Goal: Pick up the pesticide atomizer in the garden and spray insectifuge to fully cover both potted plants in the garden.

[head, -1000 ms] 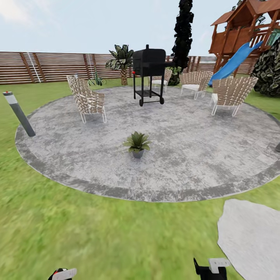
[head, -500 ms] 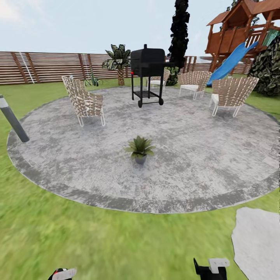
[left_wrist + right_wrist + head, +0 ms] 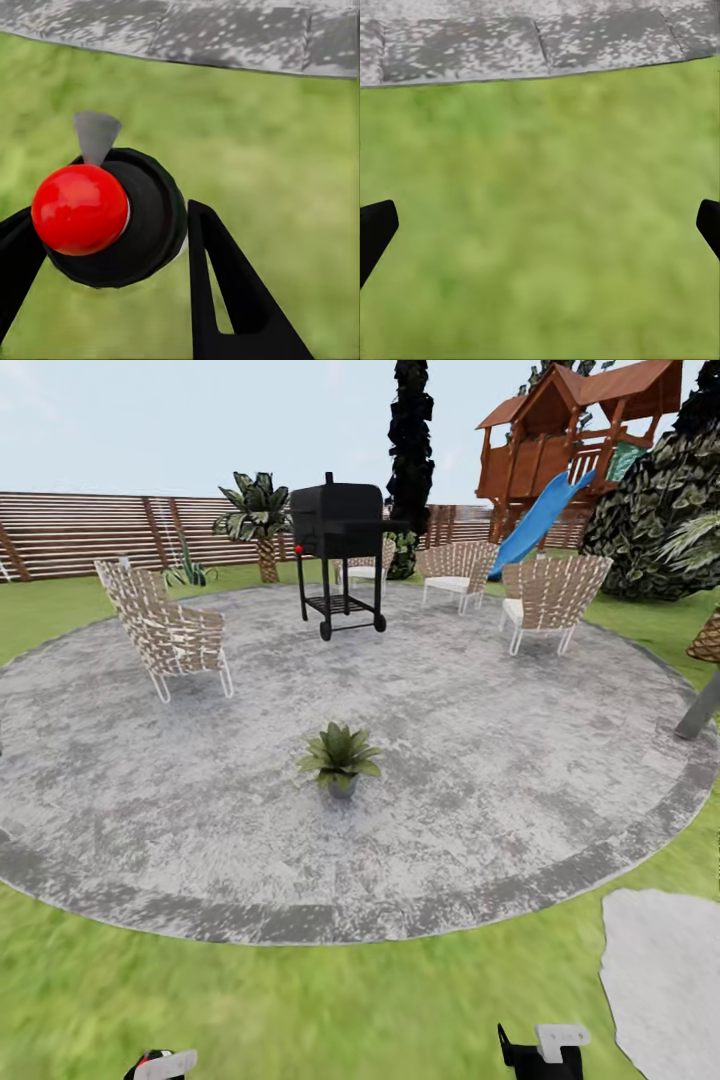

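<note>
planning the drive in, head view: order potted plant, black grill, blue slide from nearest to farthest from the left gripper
1. Potted plant: mid-paving, ahead and to the right of the left gripper at the bottom edge.
2. Black grill: far side of the paving, behind the plant.
3. Blue slide: beyond the paving, far right, by the wooden playhouse.

One potted plant [image 3: 339, 756] sits on the paving among four woven chairs [image 3: 168, 630] (one half hidden), one black grill [image 3: 340, 550] and one slide [image 3: 540, 520].
</note>
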Robot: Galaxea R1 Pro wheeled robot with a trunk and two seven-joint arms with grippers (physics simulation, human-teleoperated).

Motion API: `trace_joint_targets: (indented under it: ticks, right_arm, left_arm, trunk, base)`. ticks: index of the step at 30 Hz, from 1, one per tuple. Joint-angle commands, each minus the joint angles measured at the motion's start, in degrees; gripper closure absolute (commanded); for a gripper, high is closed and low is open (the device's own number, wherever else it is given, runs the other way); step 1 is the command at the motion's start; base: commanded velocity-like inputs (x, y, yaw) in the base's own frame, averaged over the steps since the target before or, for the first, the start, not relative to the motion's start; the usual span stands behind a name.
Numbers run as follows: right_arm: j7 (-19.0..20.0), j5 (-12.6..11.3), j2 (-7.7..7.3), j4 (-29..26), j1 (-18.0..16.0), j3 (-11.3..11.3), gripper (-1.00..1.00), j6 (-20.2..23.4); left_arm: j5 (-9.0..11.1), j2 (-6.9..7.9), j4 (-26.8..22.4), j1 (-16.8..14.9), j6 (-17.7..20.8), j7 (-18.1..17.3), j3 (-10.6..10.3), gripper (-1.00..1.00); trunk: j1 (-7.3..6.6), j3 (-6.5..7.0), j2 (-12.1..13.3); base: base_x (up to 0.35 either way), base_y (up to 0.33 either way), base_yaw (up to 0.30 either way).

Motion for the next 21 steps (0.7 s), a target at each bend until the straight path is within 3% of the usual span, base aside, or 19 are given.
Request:
trace_joint_targets:
  ticks: [1, 21]
  right_arm:
    - [0.07, 0.54, 0.03, 0.06, -0.05, -0.49, -1.0, -0.21]
    - [0.12, 0.47, 0.09, 0.0, -0.05, -0.49, -1.0, -0.21]
  left_arm:
    - [0.33, 0.0, 0.03, -0.02, -0.19, -0.04, -0.07, 1.0]
    - [0.33, 0.0, 0.03, -0.02, -0.19, -0.04, -0.13, 1.0]
  trunk:
    - [0.02, -0.05, -0.02]
    - [0.02, -0.05, -0.02]
  base:
    - [0.287, 0.228, -0.144]
    - [0.287, 0.226, -0.013]
